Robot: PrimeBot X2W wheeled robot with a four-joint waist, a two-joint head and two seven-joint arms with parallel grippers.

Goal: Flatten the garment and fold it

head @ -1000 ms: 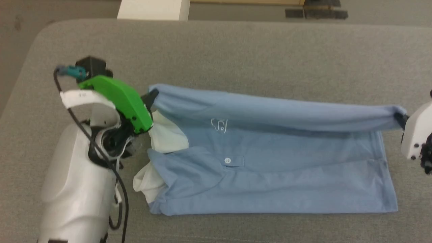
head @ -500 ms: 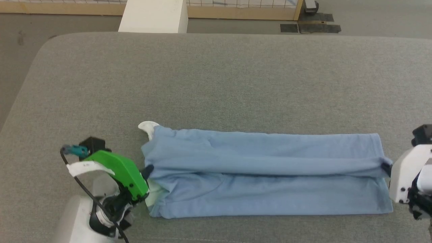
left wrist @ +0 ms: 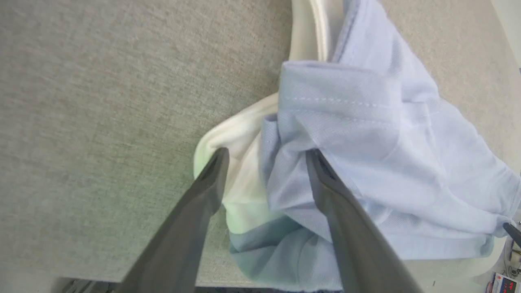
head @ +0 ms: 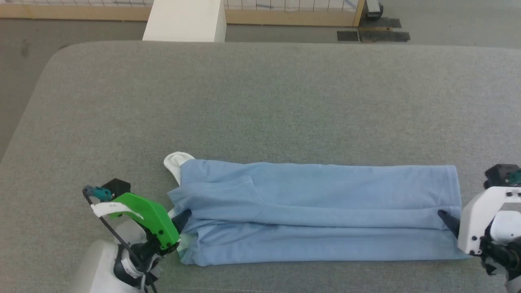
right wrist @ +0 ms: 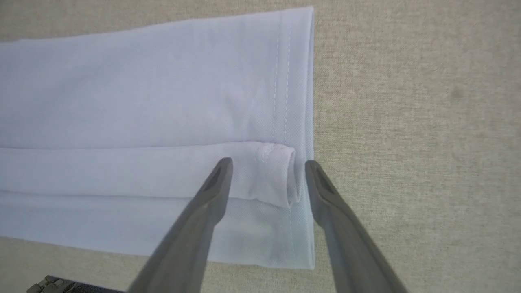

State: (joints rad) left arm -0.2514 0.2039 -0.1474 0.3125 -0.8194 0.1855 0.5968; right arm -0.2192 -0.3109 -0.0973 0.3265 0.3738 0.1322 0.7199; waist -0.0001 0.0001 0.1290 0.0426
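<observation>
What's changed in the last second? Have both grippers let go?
The left gripper and right gripper carried the lifted far edge of the polo shirt toward the robot, laid it down as a lengthwise fold, then opened and let go. The shirt's near edge stayed on the grey padded surface, collar to the robot's left.

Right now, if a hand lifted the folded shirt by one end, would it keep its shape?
Probably not: the shirt lies limp, bunched at its collar, so it would likely droop and unfold. It looks thin, so probably light.
</observation>
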